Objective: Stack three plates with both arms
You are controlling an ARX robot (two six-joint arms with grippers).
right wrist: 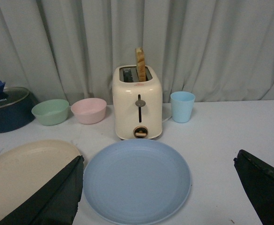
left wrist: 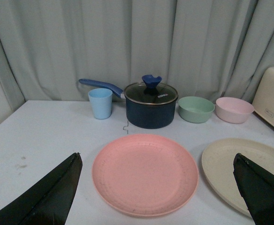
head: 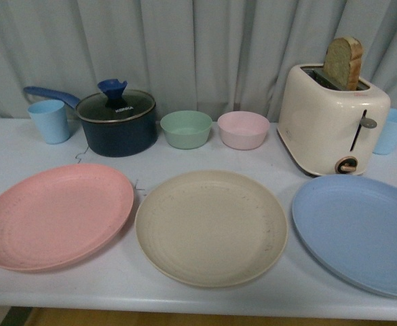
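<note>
**Counter (head: 8, 153), as observed.** All positions are referred to the beige plate (head: 210, 226).

1. The beige plate is laid flat near the front edge of the counter, at its middle.
2. The pink plate (head: 55, 216) is laid flat just beside the beige plate, on its left. Whether the two rims touch cannot be told.
3. The blue plate (head: 357, 231) is laid flat to the right of the beige plate, with a narrow strip of counter between them. Its far right edge is cut off in the front view.
4. No plate is stacked on another.
5. A green bowl (head: 186, 129) and a pink bowl (head: 243, 129) are set side by side behind the beige plate, toward the curtain (head: 205, 47).
6. A dark blue saucepan (head: 115, 125) with a glass lid is placed behind and left of the beige plate. A light blue cup (head: 49, 121) stands further left.
7. A cream toaster (head: 330, 119) is placed behind and right of the beige plate. A bread slice (head: 343, 62) stands up from its slot. A second light blue cup (head: 392, 130) stands beyond the toaster.

**Pincers.**

8. The left pincer (left wrist: 156, 161) is spread wide. The pink plate is seen between its two black fingers (left wrist: 48, 197), untouched.
9. The right pincer (right wrist: 159, 158) is likewise spread wide. The blue plate is framed between its fingers (right wrist: 48, 199), untouched.
</note>
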